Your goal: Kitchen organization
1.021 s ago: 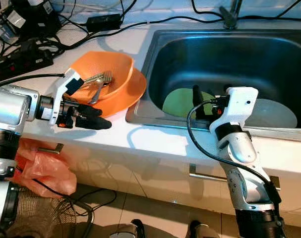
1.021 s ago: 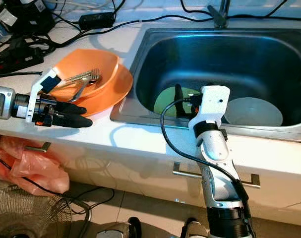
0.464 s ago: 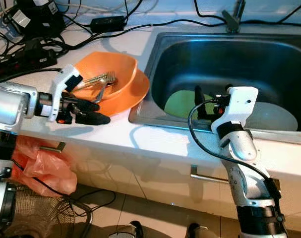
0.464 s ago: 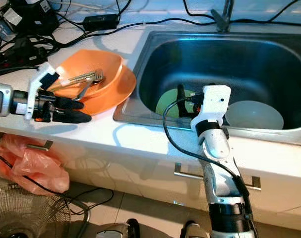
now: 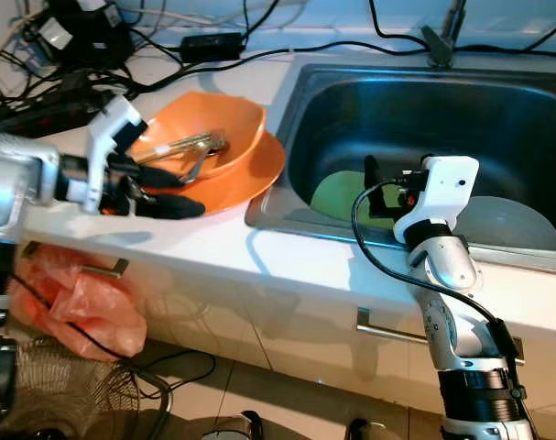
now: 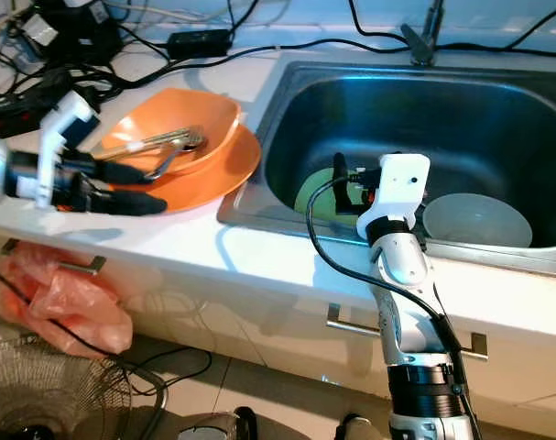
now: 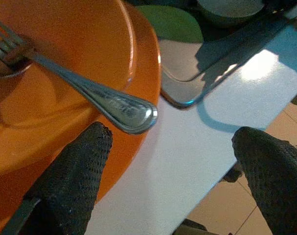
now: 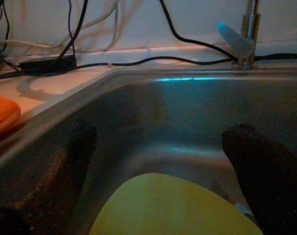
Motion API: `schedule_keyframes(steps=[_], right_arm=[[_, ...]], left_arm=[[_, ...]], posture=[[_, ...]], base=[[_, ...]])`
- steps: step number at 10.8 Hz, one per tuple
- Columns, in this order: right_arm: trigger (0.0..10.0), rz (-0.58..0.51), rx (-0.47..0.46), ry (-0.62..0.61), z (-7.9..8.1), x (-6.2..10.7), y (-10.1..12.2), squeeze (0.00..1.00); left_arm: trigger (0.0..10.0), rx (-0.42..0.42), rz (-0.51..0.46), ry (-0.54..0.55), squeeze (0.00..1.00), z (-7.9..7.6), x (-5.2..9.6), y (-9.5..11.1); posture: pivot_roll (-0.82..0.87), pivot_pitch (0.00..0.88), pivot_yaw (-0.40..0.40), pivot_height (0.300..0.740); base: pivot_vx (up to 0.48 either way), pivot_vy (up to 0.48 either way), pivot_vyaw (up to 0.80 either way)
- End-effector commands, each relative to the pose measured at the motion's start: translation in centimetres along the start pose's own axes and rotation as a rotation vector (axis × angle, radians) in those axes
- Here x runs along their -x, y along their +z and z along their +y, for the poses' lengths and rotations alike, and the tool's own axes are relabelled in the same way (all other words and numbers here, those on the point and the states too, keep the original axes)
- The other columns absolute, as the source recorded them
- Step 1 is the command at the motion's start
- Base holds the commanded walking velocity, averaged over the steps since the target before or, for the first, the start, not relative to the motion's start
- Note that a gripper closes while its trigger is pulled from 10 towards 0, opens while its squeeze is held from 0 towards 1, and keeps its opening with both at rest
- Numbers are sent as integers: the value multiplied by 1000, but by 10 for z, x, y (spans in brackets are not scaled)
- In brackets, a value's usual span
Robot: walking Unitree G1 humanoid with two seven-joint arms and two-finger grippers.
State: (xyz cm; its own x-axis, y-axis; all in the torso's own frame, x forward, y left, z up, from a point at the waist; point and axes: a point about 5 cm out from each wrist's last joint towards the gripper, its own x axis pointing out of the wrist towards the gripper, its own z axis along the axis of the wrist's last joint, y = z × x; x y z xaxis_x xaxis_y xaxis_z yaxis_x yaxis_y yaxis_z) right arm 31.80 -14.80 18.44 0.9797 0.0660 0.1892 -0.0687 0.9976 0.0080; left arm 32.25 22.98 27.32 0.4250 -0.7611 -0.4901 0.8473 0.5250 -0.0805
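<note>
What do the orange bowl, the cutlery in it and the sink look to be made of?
Orange bowl: likely plastic, uniform bright colour with a soft, dull sheen.
Cutlery: metal, probably stainless steel; silvery, with a sharp highlight and an embossed handle.
Sink: stainless steel by its look; a grey brushed basin with smeared reflections.

Sink [image 5: 305, 151] set into right half of counter [image 5: 287, 266]; tap [image 5: 447, 37] at its back edge. In sink: plate [image 5: 346, 194] at front left, dish [image 5: 506, 223] to its right. Left of sink, near counter's front edge: bowl [image 5: 232, 124] on plate [image 5: 259, 174], fork [image 7: 89, 93] and other cutlery in bowl. Cables [image 5: 85, 46] at counter's back left corner. Bag [image 5: 76, 302] below counter's front edge, at left.
</note>
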Motion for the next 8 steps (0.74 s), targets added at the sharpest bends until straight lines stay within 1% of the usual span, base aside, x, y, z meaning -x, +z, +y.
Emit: schedule_keyframes(steps=[1, 2, 3, 4, 5, 6, 7, 8], right_arm=[[10000, 108, -13, -3, -1, 4, -23, 0], [10000, 106, -11, -2, -1, 3, -22, 0], [10000, 101, -8, 1, -2, 1, -21, 0], [10000, 97, -6, 3, -3, 0, -21, 0], [10000, 93, -1, 8, -3, -3, -20, 0], [10000, 90, 4, 16, -4, -5, -18, 0], [10000, 93, 14, 29, -6, -7, -19, 0], [10000, 95, 25, 32, -7, -9, -19, 0]], left_arm=[[10000, -19, -17, -1, 0, -4, 8, 5], [10000, -42, -28, -13, 0, -8, 9, 10], [10000, -87, -70, -40, 0, -18, 11, 21], [10000, -123, -108, -50, 0, -24, 12, 28], [10000, -127, -200, -13, 0, -26, 11, 39], [10000, -126, -260, -10, 0, -31, 13, 42], [10000, -137, -338, 59, 0, -30, 13, 47], [10000, -137, -444, 144, 0, -27, 12, 53]], posture=[[94, 107, 150, 740], [92, 101, 147, 740], [91, 98, 144, 740], [91, 95, 139, 740], [88, 87, 129, 740], [94, 83, 112, 740], [109, 78, 97, 740], [118, 72, 89, 740]], base=[[0, 0, 0], [0, 0, 0], [0, 0, 0], [0, 0, 0], [0, 0, 0], [0, 0, 0], [0, 0, 0], [0, 0, 0]])
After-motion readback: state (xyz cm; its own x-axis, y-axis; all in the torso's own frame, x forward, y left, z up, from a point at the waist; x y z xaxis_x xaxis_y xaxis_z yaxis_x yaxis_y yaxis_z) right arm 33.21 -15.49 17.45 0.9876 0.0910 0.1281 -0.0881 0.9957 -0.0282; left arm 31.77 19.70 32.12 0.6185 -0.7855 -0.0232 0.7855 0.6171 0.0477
